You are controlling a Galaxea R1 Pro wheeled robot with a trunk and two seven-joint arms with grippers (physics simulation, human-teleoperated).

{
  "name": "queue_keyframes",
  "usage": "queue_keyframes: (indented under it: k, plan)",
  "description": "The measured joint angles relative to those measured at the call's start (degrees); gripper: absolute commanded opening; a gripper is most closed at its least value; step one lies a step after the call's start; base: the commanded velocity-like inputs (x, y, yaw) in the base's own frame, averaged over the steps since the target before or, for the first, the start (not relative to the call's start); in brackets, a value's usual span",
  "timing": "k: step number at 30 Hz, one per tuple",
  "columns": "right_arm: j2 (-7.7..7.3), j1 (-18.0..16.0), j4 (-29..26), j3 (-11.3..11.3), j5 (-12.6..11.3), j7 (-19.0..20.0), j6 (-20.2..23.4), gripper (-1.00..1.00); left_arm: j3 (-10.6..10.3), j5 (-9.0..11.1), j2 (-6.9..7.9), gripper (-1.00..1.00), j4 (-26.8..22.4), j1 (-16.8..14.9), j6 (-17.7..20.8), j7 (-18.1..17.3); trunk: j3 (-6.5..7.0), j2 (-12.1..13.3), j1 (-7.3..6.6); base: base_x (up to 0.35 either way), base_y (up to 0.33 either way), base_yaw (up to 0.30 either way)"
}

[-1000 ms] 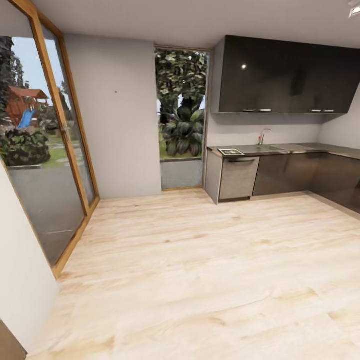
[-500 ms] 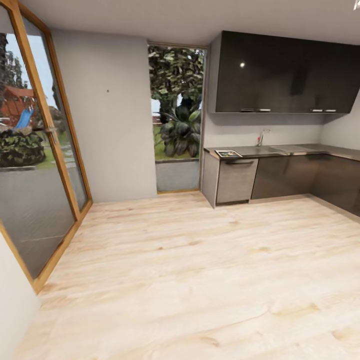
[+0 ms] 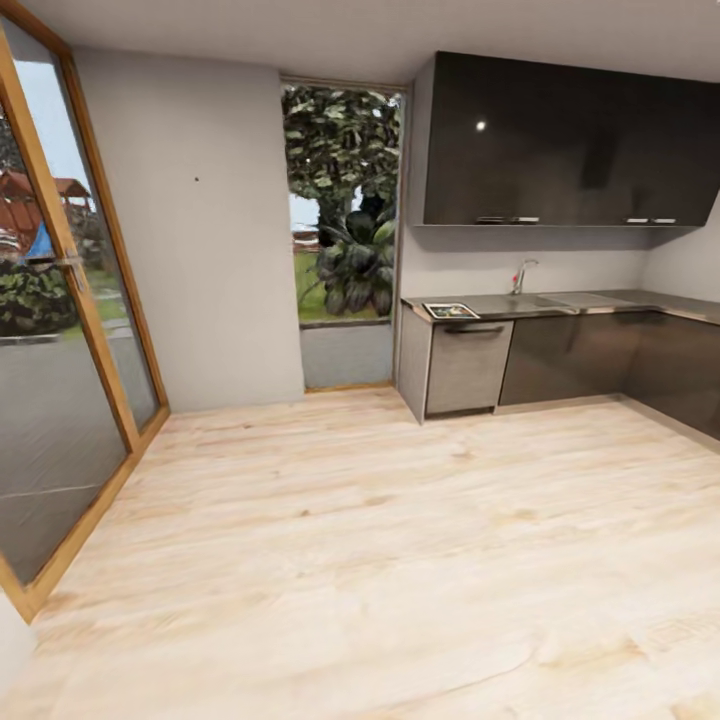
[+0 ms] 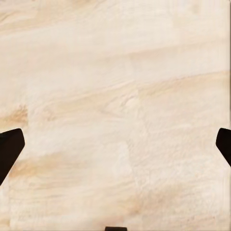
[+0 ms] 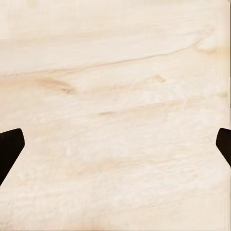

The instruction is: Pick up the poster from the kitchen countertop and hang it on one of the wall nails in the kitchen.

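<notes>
- Pale, light-grained wooden plank floor [image 3: 400, 560] spread across the room in the head view, bare of objects.
- At the far left stood a tall glass door in an orange-brown wooden frame [image 3: 75, 330], with a garden visible through the panes.
- Next came a plain grey wall panel [image 3: 200, 280] bearing one small dark nail-like dot [image 3: 196, 180] high up.
- Beside it was a narrow full-height window [image 3: 345, 230] showing large green leaves outside.
- Right of the window began the long grey metal-look kitchen tabletop [image 3: 600, 302], over dark grey cabinet fronts, with a chrome tap [image 3: 522, 274] at the back.
- The small rectangular framed poster with a white border [image 3: 451, 311] lay flat on the near left end of that tabletop, well apart from the tap; its artwork was too small to read.
- Glossy black wall cabinets [image 3: 570, 140] hung above the tabletop.
- In the left wrist view, the left claw [image 4: 115, 149] pointed at the wooden floor, its dark fingertips [image 4: 8, 149] spread wide at opposite edges, gripping nothing.
- In the right wrist view, the right claw [image 5: 115, 149] likewise faced the floor with dark fingertips [image 5: 8, 149] far apart and nothing between them.
</notes>
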Motion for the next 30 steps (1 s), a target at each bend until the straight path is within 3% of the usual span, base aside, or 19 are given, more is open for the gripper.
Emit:
queue_keyframes:
  k: [15,30]
  plan:
    - [0.07,0.0,2.7,0.1,0.0,0.0,0.0,1.00,0.0,0.0,0.03,1.00,0.0,0.0,0.0,0.0,0.00,0.0,0.00,0.298,-0.189,0.000]
    - [0.09,0.0,3.0,0.2,0.0,0.0,0.0,1.00,0.0,0.0,0.02,1.00,0.0,0.0,-0.1,0.0,0.00,0.0,0.00,0.327,-0.021,0.000]
